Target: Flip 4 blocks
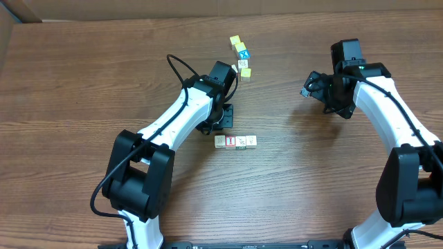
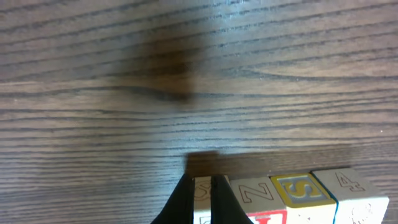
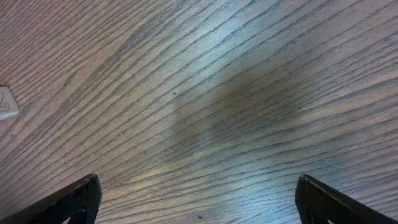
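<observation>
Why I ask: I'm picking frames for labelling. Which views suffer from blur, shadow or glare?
Overhead: evenly lit and sharp, though the row of blocks is tiny. Left wrist: a soft dark shadow falls on the table, the blocks are cropped by the bottom edge, and their letters are slightly blurred. Right wrist: pale glare on the wood near the top, a faint shadow below it, grain fairly sharp.

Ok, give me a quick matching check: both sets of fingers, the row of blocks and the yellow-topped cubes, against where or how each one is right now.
Things:
1. left fingers
2. right fingers
3. row of four blocks
4. yellow-topped cubes

States:
A. grouped toward the far side of the table
B. open wide, nothing between them
C. side by side in one line
D. shut, at one end of the row

Pairs: 1-D, 2-B, 3-C, 4-A
</observation>
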`<state>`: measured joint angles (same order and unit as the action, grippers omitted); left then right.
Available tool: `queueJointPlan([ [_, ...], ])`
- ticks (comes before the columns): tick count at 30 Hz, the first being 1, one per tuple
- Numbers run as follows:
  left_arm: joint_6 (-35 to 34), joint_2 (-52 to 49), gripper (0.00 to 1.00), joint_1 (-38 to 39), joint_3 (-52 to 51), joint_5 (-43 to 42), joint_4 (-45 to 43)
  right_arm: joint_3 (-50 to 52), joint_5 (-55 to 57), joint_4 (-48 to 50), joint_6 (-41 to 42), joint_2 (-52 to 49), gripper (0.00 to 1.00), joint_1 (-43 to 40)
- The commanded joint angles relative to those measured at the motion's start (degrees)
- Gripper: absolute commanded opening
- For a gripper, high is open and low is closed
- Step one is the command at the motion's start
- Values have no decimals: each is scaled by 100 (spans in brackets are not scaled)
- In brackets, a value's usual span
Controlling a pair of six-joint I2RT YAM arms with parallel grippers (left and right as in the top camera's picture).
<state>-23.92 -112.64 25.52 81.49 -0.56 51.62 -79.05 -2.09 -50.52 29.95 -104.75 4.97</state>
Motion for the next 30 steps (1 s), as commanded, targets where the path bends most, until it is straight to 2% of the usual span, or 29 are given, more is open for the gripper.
queueJointPlan([
  [1,-149,-22,4,-7,-138,140,-22,-63,52,31,-22,17,100,-13],
  [11,-186,-20,4,7,-372,44,-256,-63,52,31,-22,17,100,-13],
  [18,-181,-20,4,7,-372,-372,-240,-63,55,31,-22,17,100,-13],
  [30,-184,-20,4,7,-372,-396,-68,-63,55,31,-22,17,100,-13],
])
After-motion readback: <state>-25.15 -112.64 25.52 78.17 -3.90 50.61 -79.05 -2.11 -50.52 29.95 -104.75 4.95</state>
